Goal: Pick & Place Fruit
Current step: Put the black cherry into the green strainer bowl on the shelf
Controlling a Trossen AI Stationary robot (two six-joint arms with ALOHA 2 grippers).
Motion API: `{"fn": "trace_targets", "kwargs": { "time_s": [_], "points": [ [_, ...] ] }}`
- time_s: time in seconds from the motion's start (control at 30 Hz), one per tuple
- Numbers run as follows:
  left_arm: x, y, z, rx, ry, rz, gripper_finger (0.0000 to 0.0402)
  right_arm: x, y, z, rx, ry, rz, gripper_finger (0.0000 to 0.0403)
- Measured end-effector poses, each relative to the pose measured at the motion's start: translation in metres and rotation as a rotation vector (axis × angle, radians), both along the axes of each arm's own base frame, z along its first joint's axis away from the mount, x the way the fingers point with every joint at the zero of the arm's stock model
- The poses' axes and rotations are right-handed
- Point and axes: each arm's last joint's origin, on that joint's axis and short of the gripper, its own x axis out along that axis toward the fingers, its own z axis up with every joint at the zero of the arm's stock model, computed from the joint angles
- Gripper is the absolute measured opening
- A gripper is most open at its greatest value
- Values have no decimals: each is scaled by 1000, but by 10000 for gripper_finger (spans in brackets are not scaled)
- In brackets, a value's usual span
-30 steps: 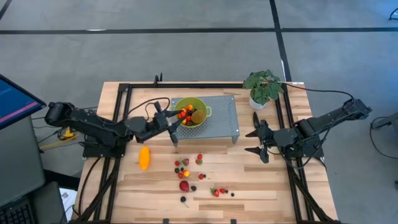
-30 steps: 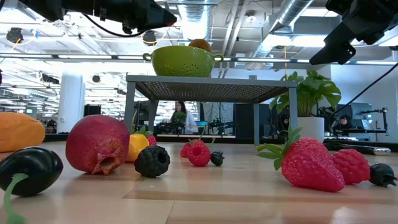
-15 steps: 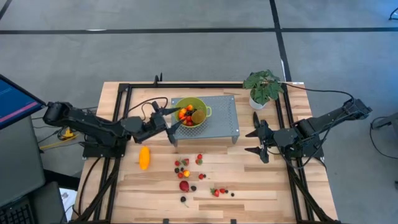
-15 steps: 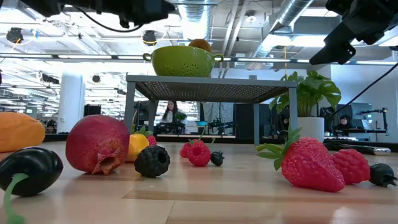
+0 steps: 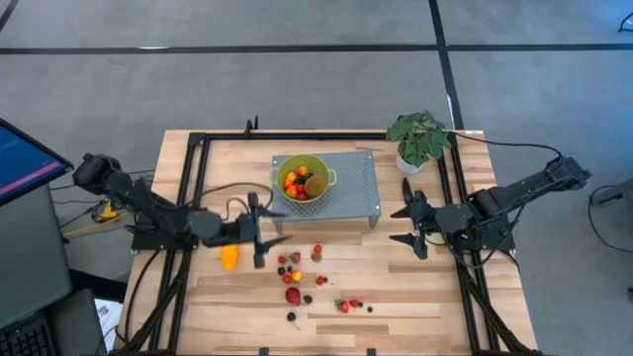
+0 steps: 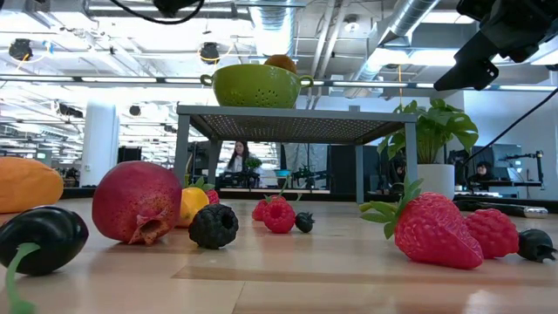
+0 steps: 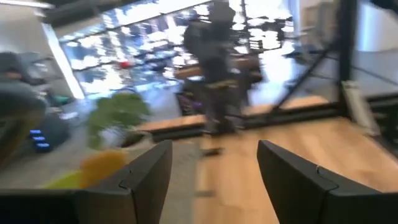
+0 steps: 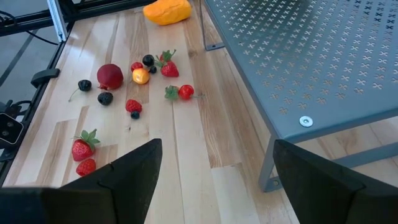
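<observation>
Most of the fruit lies loose on the wooden desk in front of the grey perforated stand: small strawberries, dark berries and an orange piece scattered around a red round fruit, with 2 strawberries a little apart toward the right arm's side. The long orange-yellow fruit lies at the left of this scatter, near the stand's front left leg. More small red and orange pieces, plus a brown-green oval, sit inside the green colander on top of the stand.

The left end effector hovers just beside the long orange-yellow fruit, over the desk in front of the stand, its fingers spread apart and holding nothing. The right end effector waits to the right of the stand, fingers wide apart and empty, pointing toward the scattered fruit. A potted plant stands at the desk's back right, beside the stand.
</observation>
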Motion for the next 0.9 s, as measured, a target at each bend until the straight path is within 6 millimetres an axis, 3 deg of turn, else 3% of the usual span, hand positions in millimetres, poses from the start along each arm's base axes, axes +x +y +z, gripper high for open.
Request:
{"fn": "trace_targets", "kwargs": {
  "time_s": [0.5,0.67,0.9],
  "points": [
    [-34,-54,-54,-133,442,-209,231,0,0,0,0,0,0,301],
    [-31,-68,-81,-68,541,-219,228,0,0,0,0,0,1,301],
    [-20,-70,-112,-18,642,-162,212,0,0,0,0,0,0,301]
  ]
}}
